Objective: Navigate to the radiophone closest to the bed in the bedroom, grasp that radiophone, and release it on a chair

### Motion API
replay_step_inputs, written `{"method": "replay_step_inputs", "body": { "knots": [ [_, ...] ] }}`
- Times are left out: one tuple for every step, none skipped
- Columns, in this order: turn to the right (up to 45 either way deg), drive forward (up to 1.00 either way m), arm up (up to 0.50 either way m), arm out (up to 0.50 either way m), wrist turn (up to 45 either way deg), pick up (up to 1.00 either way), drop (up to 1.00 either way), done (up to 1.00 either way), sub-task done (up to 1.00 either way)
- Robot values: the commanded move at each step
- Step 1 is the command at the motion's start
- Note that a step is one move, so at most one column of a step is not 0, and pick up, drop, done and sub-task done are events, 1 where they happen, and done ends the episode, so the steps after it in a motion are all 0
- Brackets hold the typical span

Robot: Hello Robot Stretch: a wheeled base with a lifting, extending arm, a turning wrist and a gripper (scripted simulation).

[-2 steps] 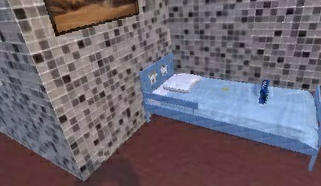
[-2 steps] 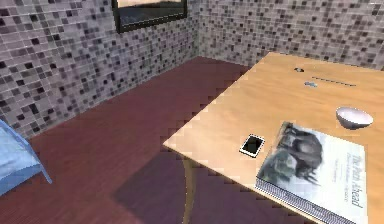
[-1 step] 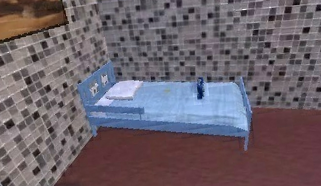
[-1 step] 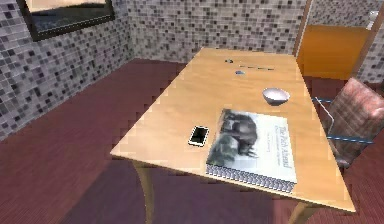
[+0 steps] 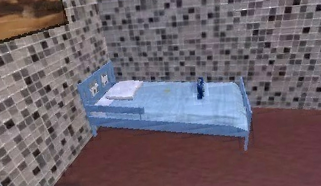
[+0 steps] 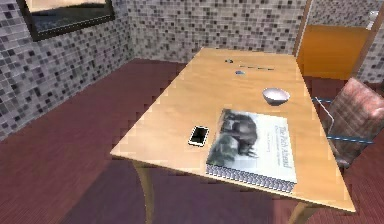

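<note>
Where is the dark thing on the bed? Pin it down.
In the forward view, right of centre, the dark thing stands on the bed near its far edge, well right of the pillow.

As far as I can tell, you have none of the robot's own body to go on: the cameras face a bed (image 5: 170, 106) and a table (image 6: 215, 85).

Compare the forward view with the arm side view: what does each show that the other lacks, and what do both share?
Forward view's own: a blue bed with a white pillow and a small dark object on it. Arm side view's own: a wooden table bearing a white flat device, a thick book and a bowl, a chair beside it, an orange door. Shared: speckled tile walls, dark red floor, a framed picture.
</note>
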Motion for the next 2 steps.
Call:
{"method": "replay_step_inputs", "body": {
  "knots": [
    [0.0,0.0,0.36,0.0,0.0,0.0,0.0,0.0,0.0],
    [0.0,0.0,0.0,0.44,0.0,0.0,0.0,0.0,0.0]
  ]
}}
